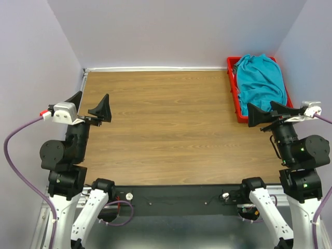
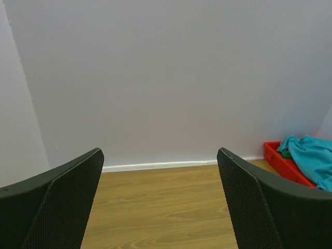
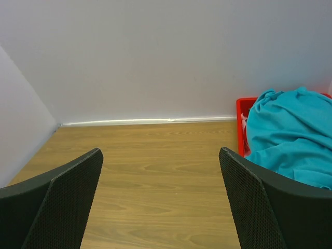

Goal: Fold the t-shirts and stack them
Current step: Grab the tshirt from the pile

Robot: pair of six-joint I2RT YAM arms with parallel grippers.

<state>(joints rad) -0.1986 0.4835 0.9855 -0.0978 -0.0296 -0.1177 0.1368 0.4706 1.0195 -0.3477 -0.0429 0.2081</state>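
A teal t-shirt [image 1: 261, 83] lies crumpled on top of a heap in the red tray [image 1: 231, 67] at the table's far right. It also shows in the right wrist view [image 3: 290, 135] and the left wrist view [image 2: 314, 158]. A bit of green cloth [image 2: 285, 153] and pale pink cloth [image 3: 244, 124] peek out under it. My left gripper [image 1: 89, 109] is open and empty above the table's left edge. My right gripper [image 1: 268, 111] is open and empty just in front of the tray's near end.
The wooden table [image 1: 166, 129] is walled at the back and on both sides. The red tray [image 3: 241, 124] stands against the right wall. A purple cable [image 1: 13, 155] loops beside the left arm.
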